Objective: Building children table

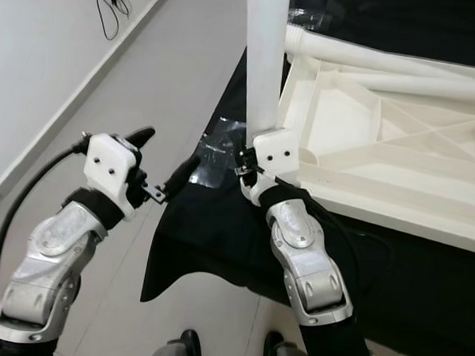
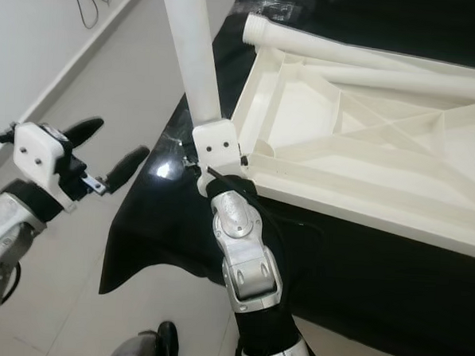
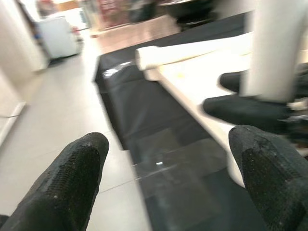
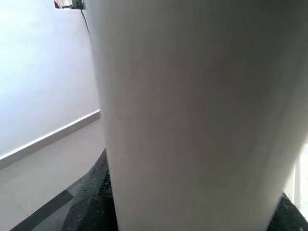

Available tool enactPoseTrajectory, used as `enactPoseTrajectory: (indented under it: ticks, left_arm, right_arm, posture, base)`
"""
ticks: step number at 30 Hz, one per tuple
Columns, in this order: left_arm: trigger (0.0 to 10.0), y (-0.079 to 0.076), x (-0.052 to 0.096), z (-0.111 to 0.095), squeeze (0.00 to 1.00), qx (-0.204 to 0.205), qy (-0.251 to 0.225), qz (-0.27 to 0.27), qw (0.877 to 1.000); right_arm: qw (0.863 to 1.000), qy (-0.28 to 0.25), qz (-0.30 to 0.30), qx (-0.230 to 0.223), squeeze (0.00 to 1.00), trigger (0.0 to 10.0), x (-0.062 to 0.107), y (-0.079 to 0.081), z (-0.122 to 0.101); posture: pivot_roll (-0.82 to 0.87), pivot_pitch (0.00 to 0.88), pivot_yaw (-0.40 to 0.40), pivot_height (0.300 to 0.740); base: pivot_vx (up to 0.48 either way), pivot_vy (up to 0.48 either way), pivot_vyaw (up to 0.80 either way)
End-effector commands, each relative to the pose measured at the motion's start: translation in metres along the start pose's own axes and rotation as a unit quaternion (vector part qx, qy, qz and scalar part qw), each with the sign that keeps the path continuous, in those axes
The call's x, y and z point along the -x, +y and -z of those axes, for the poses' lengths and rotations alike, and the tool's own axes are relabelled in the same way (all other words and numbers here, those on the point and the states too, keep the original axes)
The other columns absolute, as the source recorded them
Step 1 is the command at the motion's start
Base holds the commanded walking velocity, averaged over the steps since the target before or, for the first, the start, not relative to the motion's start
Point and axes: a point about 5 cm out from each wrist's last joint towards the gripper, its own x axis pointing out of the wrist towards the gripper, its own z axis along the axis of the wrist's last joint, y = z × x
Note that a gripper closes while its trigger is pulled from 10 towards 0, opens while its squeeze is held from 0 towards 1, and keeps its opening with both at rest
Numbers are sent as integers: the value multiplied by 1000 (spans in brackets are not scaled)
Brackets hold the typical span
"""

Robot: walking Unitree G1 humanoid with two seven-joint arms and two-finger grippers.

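Two dark shoes [image 1: 189, 347] of mine stand on the pale floor [image 1: 170, 87], just before the black cloth [image 1: 219, 233]. On this cloth lies one white table top [image 1: 383, 138], turned upside down, ribs upward. I count three white legs: two lie along the far edge of the table top [image 1: 371, 53], and one table leg [image 1: 263, 60] stands upright at its near corner. My right gripper [image 1: 250, 169] is at the foot of this upright leg and its two black fingers are pinching the leg between them. My left gripper [image 1: 163, 162] hangs in the air beside the cloth, well apart from the table top, its two fingers [image 3: 77, 178] spread wide and holding nothing. One black cable [image 1: 107, 0] hangs on the wall
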Motion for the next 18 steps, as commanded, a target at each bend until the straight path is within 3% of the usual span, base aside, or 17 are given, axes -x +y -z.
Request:
enactPoseTrajectory:
  ticks: [1,3,5,6,9,12,14,15,17,18]
  left_arm:
    - [10000,4,3,-4,0,1,0,7,1000]
    - [10000,7,0,-12,0,6,-12,20,1000]
    - [10000,8,-11,-39,0,29,-50,94,994]
    - [10000,8,-11,-39,0,29,-50,94,994]
    - [10000,7,-35,-75,0,50,-96,192,975]
    - [10000,12,-53,-91,0,58,-121,218,967]
    - [10000,12,-55,-93,0,59,-123,220,966]
    - [10000,17,-78,-100,0,70,-136,234,960]
    - [10000,17,-78,-100,0,70,-136,234,960]
    - [10000,18,-86,-102,0,71,-139,240,958]
  right_arm:
    - [991,130,30,14,0,10000,9,-14,57]
    - [991,129,32,14,0,10000,8,-15,57]
    - [992,125,30,14,0,10000,5,-14,56]
    - [992,125,30,14,0,10000,5,-14,56]
    - [993,116,17,7,0,10000,2,-7,54]
    - [994,111,9,3,0,10000,0,-3,52]
    - [994,110,9,3,0,10000,-1,-3,52]
    - [994,108,6,-2,0,10000,-2,0,51]
    - [994,108,6,-2,0,10000,-2,0,51]
    - [994,107,5,-4,0,10000,-2,1,50]
  posture:
    - [72,285,60,740]
    - [72,275,61,740]
    - [71,259,63,740]
    - [71,259,63,740]
    - [69,242,71,740]
    - [69,242,72,740]
    - [69,242,72,740]
    - [58,241,86,740]
    - [58,241,86,740]
    - [57,242,88,740]
  base:
    - [0,0,0]
    - [0,0,0]
    - [0,0,0]
    - [0,0,0]
    - [0,0,0]
    - [0,0,0]
    - [0,0,0]
    - [0,0,0]
    - [0,0,0]
    - [0,0,0]
